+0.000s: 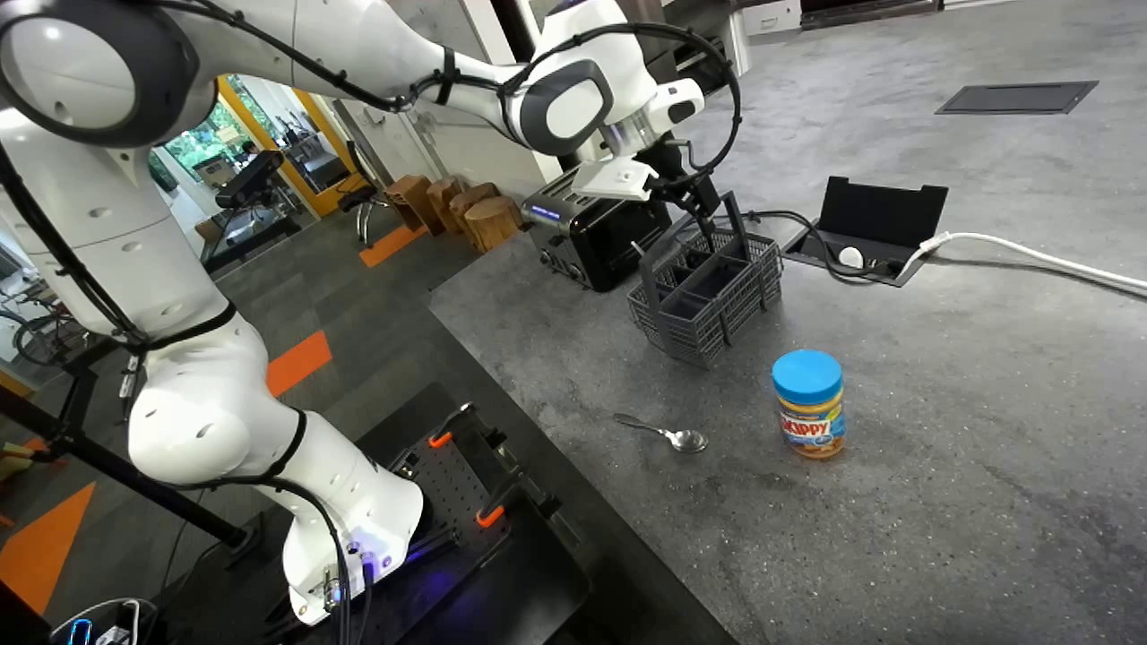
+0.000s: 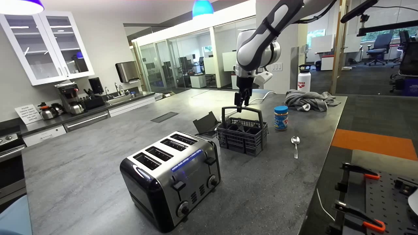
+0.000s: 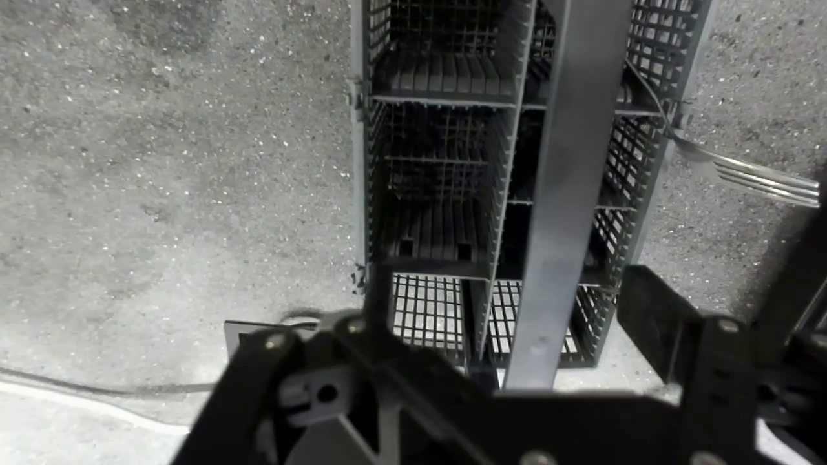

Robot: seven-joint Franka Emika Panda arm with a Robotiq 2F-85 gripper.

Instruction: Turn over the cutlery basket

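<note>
Grey countertop (image 1: 941, 385). Basket (image 2: 240, 138) upright on it, between toaster (image 2: 171, 176) and jar (image 2: 281, 118). Gripper (image 3: 510, 300) at handle (image 3: 568, 161), unclenched, fingers spread, one either side. Fork (image 3: 698, 152) jutting over basket edge. Spoon (image 1: 686, 440) near jar.

2 exterior views face the basket (image 2: 242, 138) from roughly perpendicular directions, the wrist view closely from above.
</note>
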